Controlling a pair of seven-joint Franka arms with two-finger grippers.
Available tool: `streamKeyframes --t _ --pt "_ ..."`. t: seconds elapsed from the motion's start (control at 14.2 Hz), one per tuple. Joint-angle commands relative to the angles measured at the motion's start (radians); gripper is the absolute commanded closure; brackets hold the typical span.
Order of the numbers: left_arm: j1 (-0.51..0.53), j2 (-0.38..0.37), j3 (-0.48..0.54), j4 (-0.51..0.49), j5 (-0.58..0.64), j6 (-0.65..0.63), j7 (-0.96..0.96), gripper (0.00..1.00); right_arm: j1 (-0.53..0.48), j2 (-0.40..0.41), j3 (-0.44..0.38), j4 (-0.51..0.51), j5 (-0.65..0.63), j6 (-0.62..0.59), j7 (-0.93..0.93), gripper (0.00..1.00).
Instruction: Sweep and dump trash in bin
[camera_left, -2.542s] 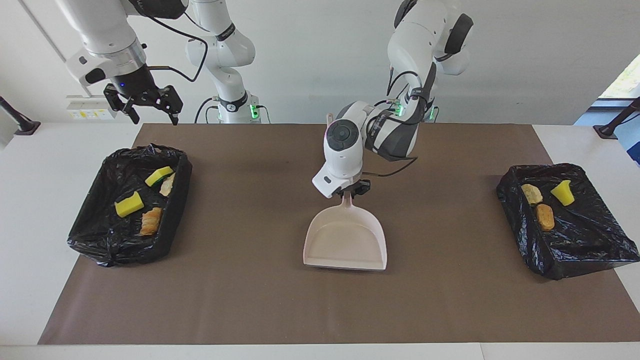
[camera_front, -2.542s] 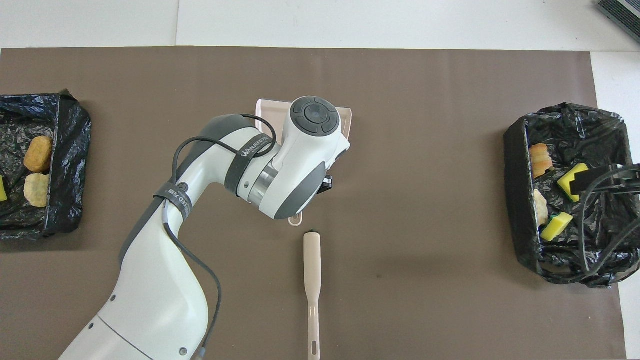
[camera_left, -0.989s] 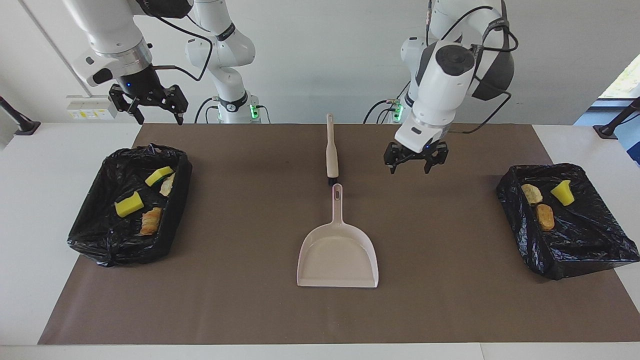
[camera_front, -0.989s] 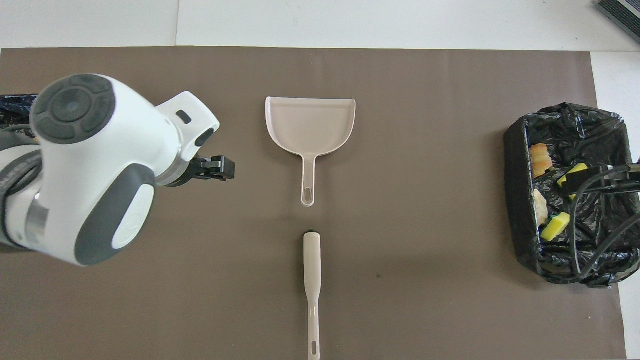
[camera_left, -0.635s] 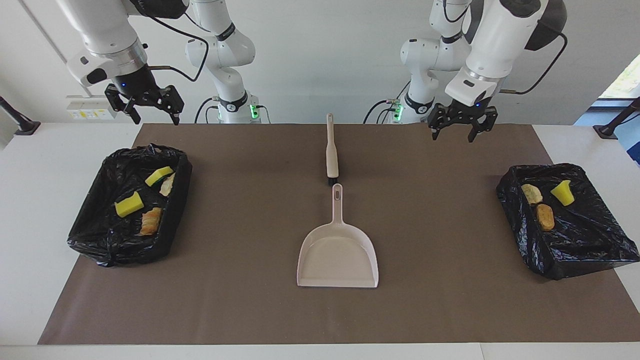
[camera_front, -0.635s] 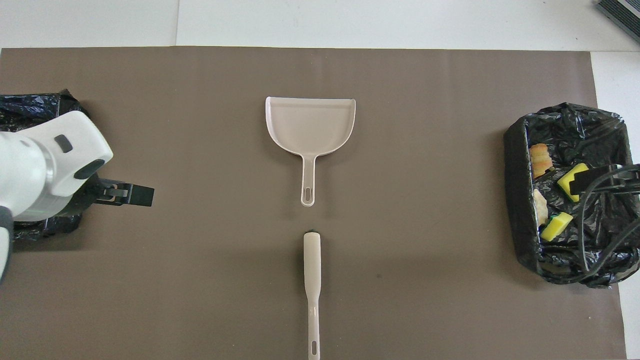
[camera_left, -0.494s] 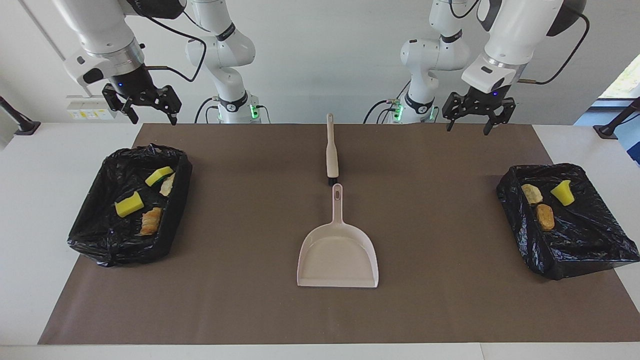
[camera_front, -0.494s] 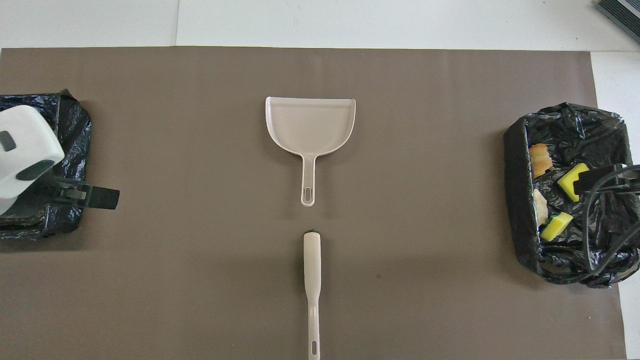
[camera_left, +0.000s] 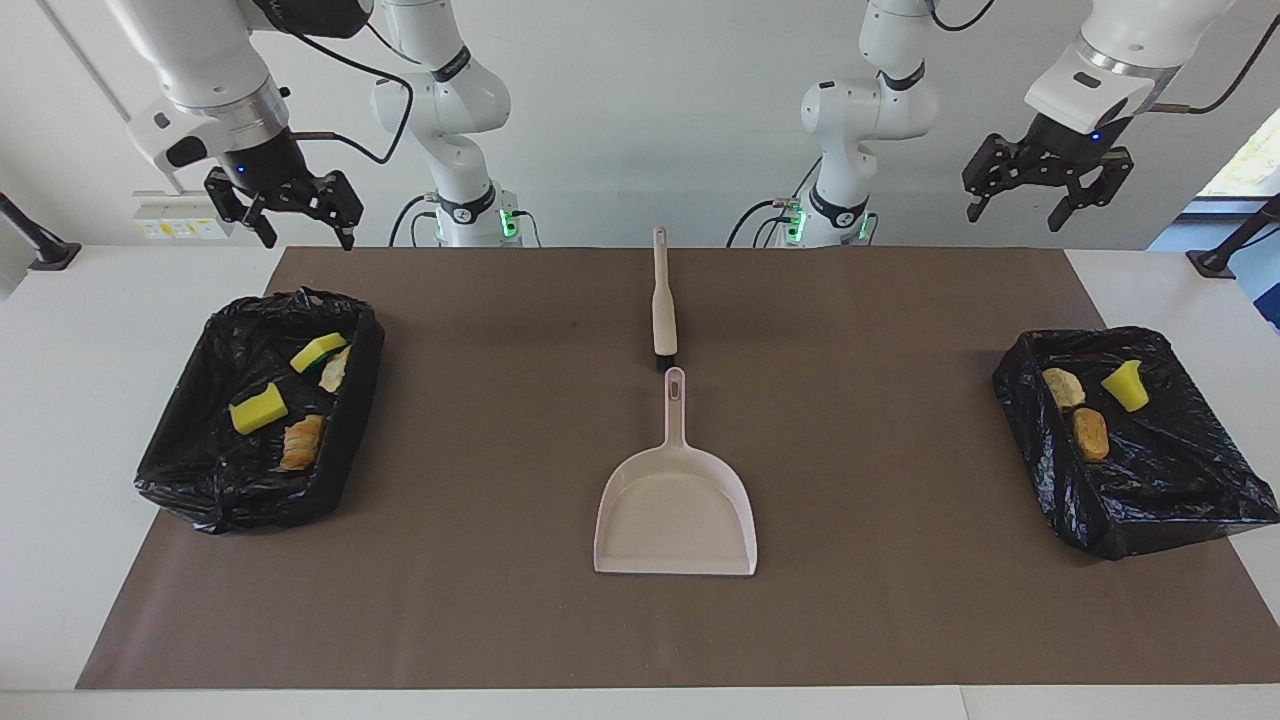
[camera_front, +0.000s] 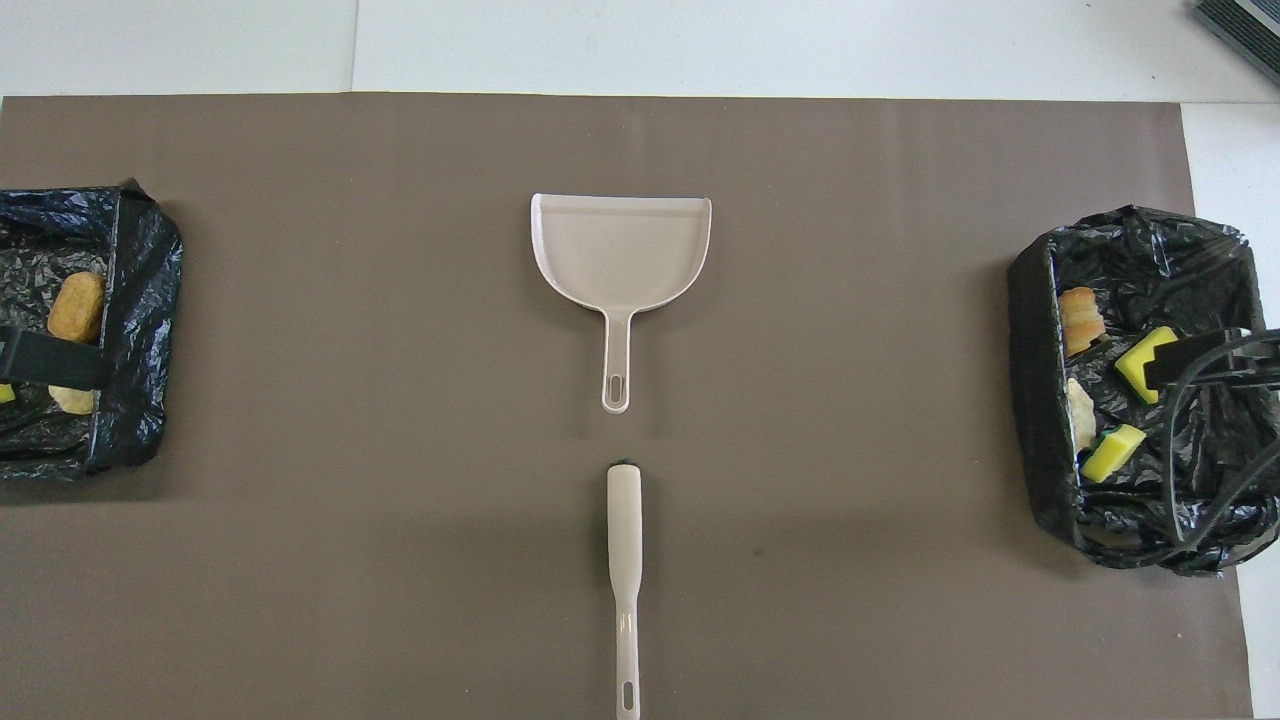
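Observation:
The trash lies in two black-bagged bins. The bin (camera_left: 200, 500) at the right arm's end holds two yellow sponge pieces (camera_left: 258, 409), a pale chunk (camera_left: 335, 370) and a bread roll (camera_left: 302, 441). Inside the other bin (camera_left: 1040, 470), at the left arm's end, are a pale chunk (camera_left: 1064, 387), a brown roll (camera_left: 1090, 433) and a yellow piece (camera_left: 1126, 385). My right gripper (camera_left: 310, 235) hangs open and empty, high up near its bin. My left gripper (camera_left: 1030, 205) is open and empty too, raised high at its end of the table.
An empty pinkish dustpan (camera_left: 675, 515) lies mid-mat with its handle toward the robots. The beige hand brush (camera_left: 663, 305) lies in line with it, nearer to the robots. A brown mat (camera_left: 500, 600) covers the white table (camera_left: 60, 400).
The left arm has let go of the dustpan's handle, risen, and swung away to its own end of the table. The dustpan now lies flat on the mat. The right gripper has hardly moved.

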Motion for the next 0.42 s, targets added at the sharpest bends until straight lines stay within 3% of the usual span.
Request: streamKeyframes --t 0.0,0.35 --pt "0.01 0.004 0.003 0.02 -0.013 -0.029 0.016 0.0 -0.011 -0.018 0.007 -0.022 0.001 0.018 -0.037 0.0" --pt "0.011 0.005 0.004 0.023 -0.007 -0.023 0.01 0.0 -0.008 -0.018 0.007 -0.017 -0.001 0.004 -0.034 0.0"
